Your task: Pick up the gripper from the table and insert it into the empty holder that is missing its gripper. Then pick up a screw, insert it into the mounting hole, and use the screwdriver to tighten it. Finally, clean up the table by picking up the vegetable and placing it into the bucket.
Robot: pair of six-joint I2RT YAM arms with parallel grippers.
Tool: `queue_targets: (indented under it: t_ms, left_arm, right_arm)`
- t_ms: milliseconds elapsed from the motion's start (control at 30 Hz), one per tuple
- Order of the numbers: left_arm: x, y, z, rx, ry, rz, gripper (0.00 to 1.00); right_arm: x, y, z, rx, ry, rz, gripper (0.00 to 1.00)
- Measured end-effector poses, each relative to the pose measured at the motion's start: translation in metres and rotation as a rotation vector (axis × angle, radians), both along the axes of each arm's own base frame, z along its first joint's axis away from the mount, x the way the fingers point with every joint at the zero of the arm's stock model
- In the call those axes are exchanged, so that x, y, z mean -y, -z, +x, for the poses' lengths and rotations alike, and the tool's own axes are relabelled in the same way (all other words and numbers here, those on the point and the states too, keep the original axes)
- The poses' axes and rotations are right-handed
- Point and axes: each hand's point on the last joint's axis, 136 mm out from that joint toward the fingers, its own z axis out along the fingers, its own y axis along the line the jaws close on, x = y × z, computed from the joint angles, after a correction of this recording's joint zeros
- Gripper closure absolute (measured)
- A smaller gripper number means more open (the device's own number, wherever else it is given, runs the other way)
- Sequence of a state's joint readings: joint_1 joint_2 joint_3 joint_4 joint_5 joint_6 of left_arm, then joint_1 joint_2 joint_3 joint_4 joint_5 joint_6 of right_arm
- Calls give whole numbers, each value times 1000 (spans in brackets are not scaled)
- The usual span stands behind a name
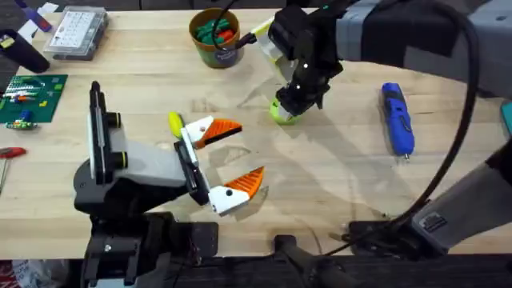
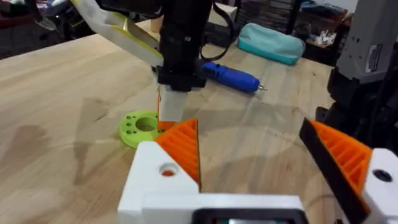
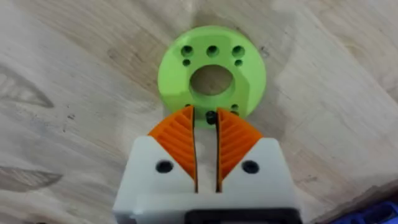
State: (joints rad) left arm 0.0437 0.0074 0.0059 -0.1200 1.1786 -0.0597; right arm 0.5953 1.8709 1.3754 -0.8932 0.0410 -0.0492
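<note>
A lime-green round disc [image 3: 211, 68] with a centre hole and a ring of small holes lies flat on the wooden table [image 1: 336, 176]. My right gripper [image 3: 206, 115] stands right over its edge, shut on a small dark screw [image 3: 211, 117] held at the fingertips. From overhead, the right gripper [image 1: 290, 102] reaches in from the right above the disc [image 1: 282, 114]. My left gripper [image 1: 234, 158] hovers open and holds nothing, a short way to the left of the disc. The blue screwdriver [image 1: 398, 118] lies on the right. The orange-brown bucket [image 1: 214, 36] at the back holds green and orange pieces.
A clear compartment box [image 1: 76, 32] stands at the back left and a green circuit board [image 1: 28, 96] lies at the left edge. A red-handled tool [image 1: 8, 152] rests below it. A teal pouch [image 2: 270, 42] lies beyond the screwdriver [image 2: 233, 76].
</note>
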Motion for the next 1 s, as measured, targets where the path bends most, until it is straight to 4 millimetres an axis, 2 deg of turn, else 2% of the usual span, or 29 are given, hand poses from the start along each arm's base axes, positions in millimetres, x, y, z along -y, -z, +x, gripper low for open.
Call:
queue_targets:
  t_ms: [67,200,867,1000]
  left_arm:
    - [0,0,0,0,0,0,14]
    - [0,0,0,0,0,0,14]
    - [0,0,0,0,0,0,13]
    - [0,0,0,0,0,0,13]
  right_arm:
    - [0,0,0,0,0,0,868]
    - [0,0,0,0,1,-1,993]
    - [0,-1,0,2,0,1,999]
    - [-1,-14,1,35,0,22,999]
